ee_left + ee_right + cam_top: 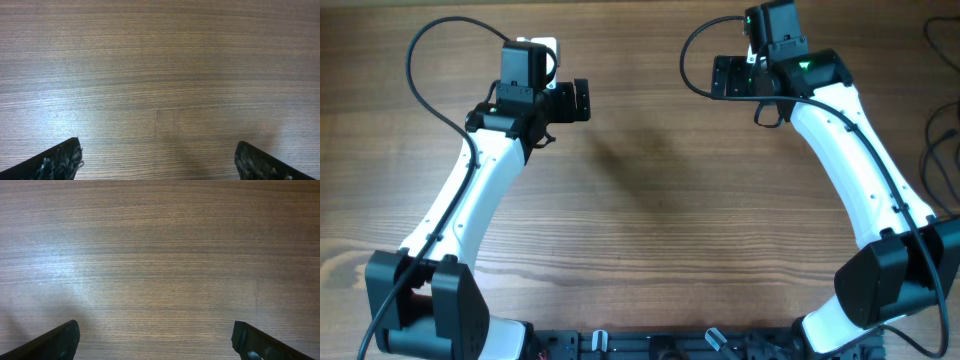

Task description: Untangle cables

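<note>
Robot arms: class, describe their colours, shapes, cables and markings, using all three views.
The left arm and right arm both have smooth white links between bulky black joints. A thick black wire loops off the left arm, a second wire off the right. A green light glows on the right arm. The left gripper and right gripper have dark, wedge-shaped fingers.
</note>
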You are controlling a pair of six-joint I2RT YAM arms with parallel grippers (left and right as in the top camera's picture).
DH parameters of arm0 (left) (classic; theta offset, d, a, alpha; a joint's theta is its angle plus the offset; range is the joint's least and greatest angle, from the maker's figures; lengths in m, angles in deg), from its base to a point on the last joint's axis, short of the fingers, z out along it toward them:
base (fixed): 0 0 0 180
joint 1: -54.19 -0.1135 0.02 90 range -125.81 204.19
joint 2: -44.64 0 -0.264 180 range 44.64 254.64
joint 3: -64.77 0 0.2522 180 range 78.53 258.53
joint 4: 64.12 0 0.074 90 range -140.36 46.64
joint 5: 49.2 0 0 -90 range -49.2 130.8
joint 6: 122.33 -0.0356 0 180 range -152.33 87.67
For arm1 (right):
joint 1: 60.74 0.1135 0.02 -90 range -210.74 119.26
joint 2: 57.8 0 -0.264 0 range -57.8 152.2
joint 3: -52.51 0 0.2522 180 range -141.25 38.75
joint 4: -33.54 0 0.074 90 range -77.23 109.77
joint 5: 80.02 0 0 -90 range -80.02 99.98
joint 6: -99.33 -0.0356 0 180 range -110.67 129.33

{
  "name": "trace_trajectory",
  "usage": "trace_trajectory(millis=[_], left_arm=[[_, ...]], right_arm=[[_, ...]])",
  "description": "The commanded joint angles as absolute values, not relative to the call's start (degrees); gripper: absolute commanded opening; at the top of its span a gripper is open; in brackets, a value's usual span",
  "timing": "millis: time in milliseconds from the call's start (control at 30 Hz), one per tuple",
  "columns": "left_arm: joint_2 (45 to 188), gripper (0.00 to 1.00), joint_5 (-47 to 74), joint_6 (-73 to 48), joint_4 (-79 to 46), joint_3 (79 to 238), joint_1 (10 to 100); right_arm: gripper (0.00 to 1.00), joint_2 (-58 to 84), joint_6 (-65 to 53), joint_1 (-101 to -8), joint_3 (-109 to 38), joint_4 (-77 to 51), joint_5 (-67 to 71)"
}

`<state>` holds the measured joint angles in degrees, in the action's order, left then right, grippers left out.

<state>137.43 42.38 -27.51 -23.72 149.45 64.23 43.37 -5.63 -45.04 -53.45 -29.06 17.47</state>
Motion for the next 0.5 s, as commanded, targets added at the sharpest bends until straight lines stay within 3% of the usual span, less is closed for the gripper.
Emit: trace_trajectory(millis=[0,467], left_arm=[[137.0,1.00,42.1,-27.4,-23.9,150.2,64.1],[134.9,1.00,41.7,-27.4,-24.0,149.4,64.0]], right_arm=[[1.00,43.9,-5.7,-44.8,-53.3,-28.9,17.0],[1.00,43.9,-5.7,-44.8,-53.3,-28.9,17.0]])
